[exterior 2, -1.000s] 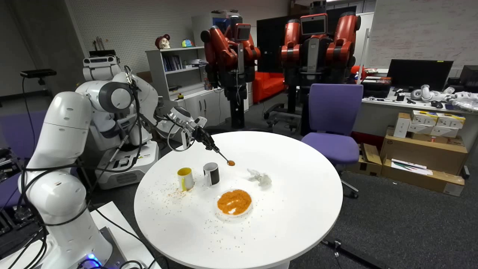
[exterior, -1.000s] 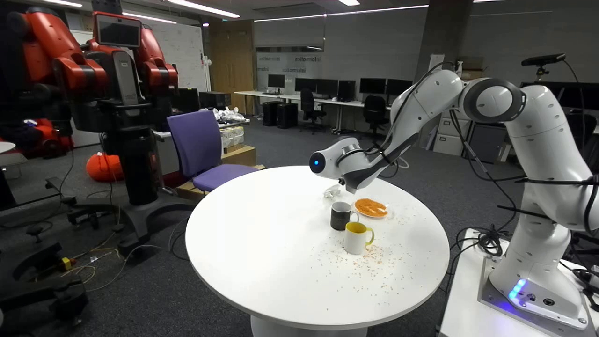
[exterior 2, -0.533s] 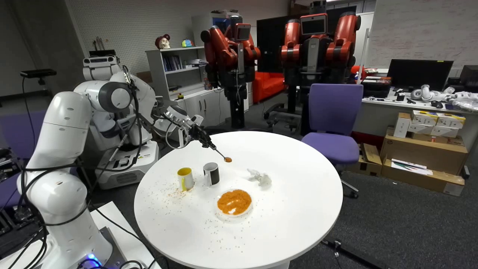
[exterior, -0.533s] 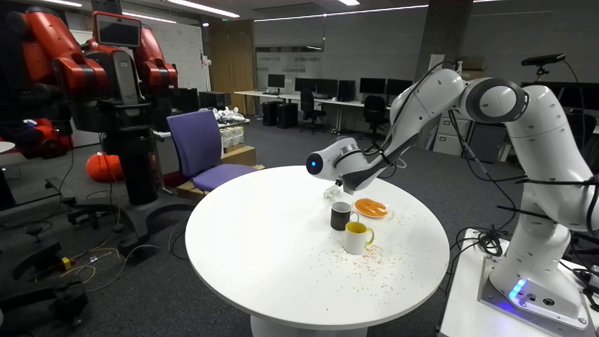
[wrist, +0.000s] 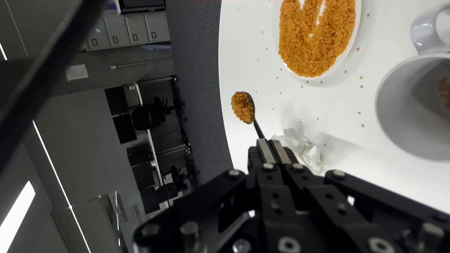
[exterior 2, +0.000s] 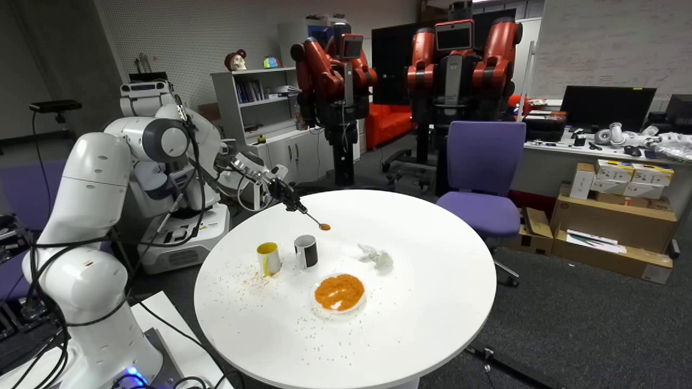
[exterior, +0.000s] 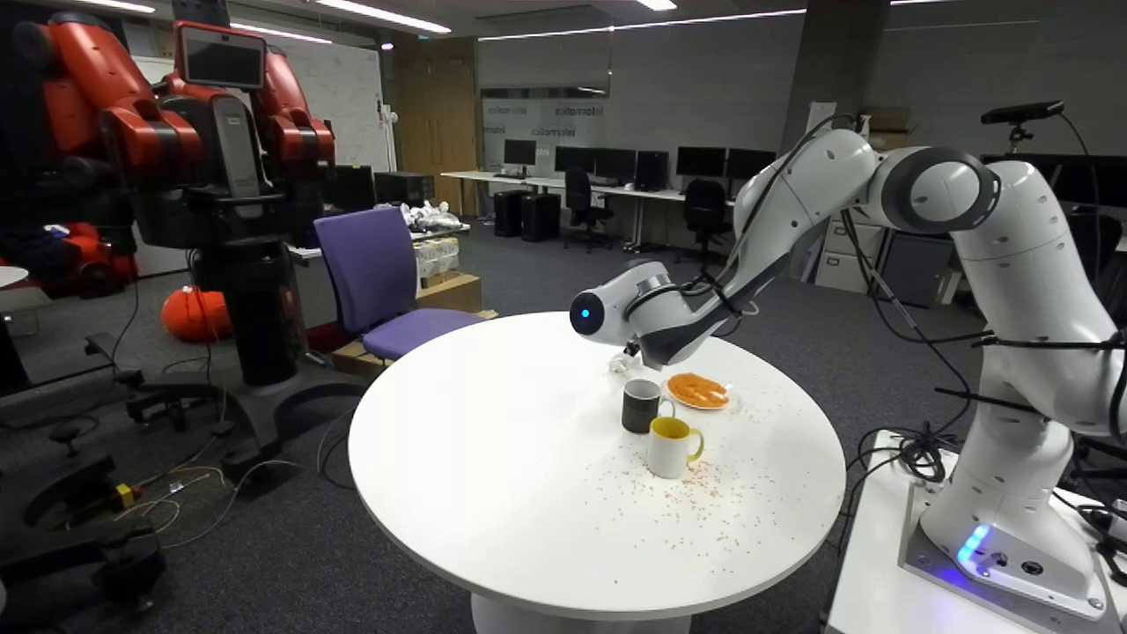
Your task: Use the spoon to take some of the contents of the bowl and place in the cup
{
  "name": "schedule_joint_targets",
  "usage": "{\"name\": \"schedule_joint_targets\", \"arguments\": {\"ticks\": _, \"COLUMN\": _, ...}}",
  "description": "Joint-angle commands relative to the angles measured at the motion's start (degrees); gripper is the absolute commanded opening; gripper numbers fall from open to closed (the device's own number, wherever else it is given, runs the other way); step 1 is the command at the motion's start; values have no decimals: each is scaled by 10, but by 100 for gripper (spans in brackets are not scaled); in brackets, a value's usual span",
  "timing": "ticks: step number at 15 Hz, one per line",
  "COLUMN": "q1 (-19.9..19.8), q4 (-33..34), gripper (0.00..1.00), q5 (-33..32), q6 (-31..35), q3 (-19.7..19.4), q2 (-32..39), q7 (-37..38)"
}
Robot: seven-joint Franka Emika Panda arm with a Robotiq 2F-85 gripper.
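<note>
Grey carpet (exterior 2: 584, 313) covers the room, and two red robots (exterior 2: 452, 86) stand well back in an exterior view. On the floor is a round white table (exterior: 475, 493). A white arm (exterior: 814, 180), its base just outside the edge, bends up and reaches over the surface. By the edge elsewhere stands a purple chair (exterior: 370, 273). Above the surface hangs the gripper (wrist: 272, 147), clenched on the handle of the spoon (wrist: 258, 128).

The bowl (exterior 2: 336, 306) lies well in from the edge. Near it, both upright, are the yellow cup (exterior: 666, 458), white outside and closer to the edge by the arm's base, and the dark cup (exterior: 640, 407). A crumpled tissue (exterior 2: 377, 259) lies nearer the dark cup and bowl than any edge. The spoon sticks out over the surface, apart from bowl and cups, with orange grains (wrist: 242, 107) heaped on its tip. More grains fill most of the bowl and are strewn over the surface, thickest just beside the yellow cup. Grains also lie inside a cup cut off by the wrist view, seemingly the dark one.
</note>
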Motion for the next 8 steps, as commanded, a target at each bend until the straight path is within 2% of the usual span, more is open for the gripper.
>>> {"name": "schedule_joint_targets", "arguments": {"ticks": 1, "q1": 9, "q4": 7, "gripper": 1, "q5": -10, "q6": -24, "q3": 7, "q2": -2, "q7": -24}}
{"name": "schedule_joint_targets", "arguments": {"ticks": 8, "q1": 26, "q4": 13, "gripper": 1, "q5": -13, "q6": -23, "q3": 15, "q2": 7, "q7": -30}}
